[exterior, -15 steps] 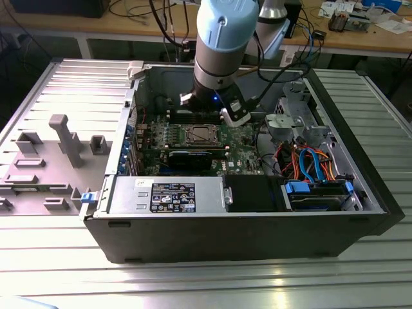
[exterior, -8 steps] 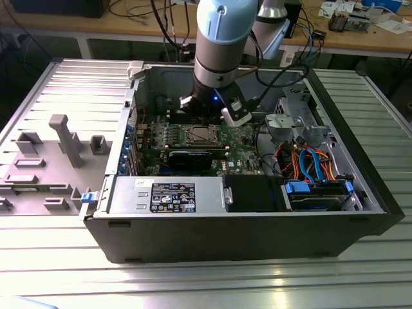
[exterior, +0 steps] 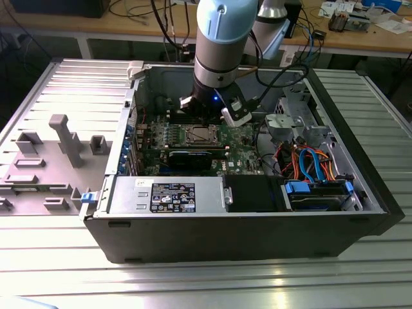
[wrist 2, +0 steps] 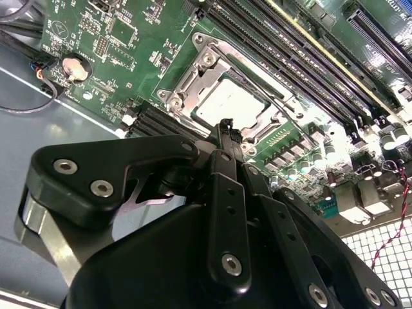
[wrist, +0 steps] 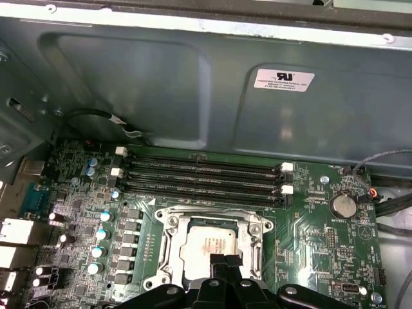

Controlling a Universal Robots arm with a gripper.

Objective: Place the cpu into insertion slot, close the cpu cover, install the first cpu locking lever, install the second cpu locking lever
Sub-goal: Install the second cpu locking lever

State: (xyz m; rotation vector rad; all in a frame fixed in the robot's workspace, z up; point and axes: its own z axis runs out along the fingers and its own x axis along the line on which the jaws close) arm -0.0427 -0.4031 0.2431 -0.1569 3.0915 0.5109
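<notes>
The cpu [wrist: 207, 244] lies in the insertion slot [exterior: 200, 134], its pale metal top [wrist 2: 228, 103] showing through the window of the cpu cover [wrist: 168, 248]. The silver cover [wrist 2: 193, 71] lies flat around the chip. In both wrist views my gripper [wrist: 225, 264] is just above the socket's edge, its black fingertips [wrist 2: 226, 129] pressed together with nothing between them. In the exterior view the arm [exterior: 219, 45] reaches down into the open computer case over the motherboard.
Long memory slots [wrist: 203, 177] run beside the socket, toward the case wall [wrist: 193, 84]. A black card [exterior: 193, 156], the grey power-supply box [exterior: 167, 195] and coloured cables [exterior: 309, 161] fill the case. A grey fixture [exterior: 64, 138] stands at the exterior view's left.
</notes>
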